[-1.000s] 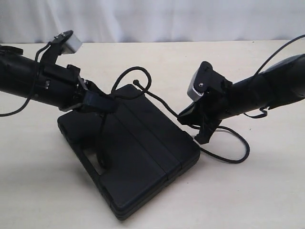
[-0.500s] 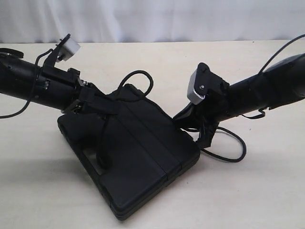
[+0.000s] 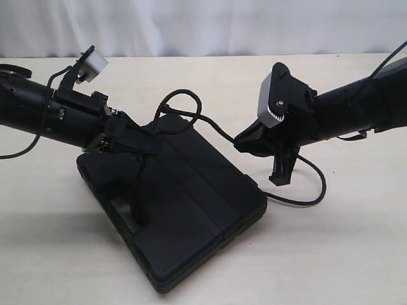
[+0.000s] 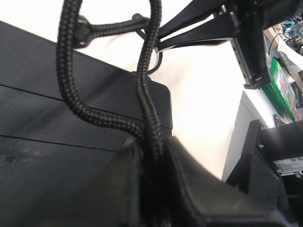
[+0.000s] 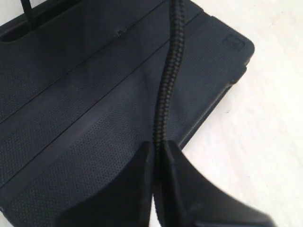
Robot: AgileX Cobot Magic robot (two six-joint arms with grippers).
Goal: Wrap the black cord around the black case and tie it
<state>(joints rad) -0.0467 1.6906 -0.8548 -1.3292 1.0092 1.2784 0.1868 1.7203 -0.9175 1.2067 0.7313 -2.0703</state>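
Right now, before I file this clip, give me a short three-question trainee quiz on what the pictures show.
1. True or false: the right claw is shut on the cord.
2. Pick one. The left claw is: A) above the case, gripping the cord; B) open above bare table; C) out of view.
3. Fill in: the case lies flat on the ____.

Key: 1 true; 2 A; 3 table.
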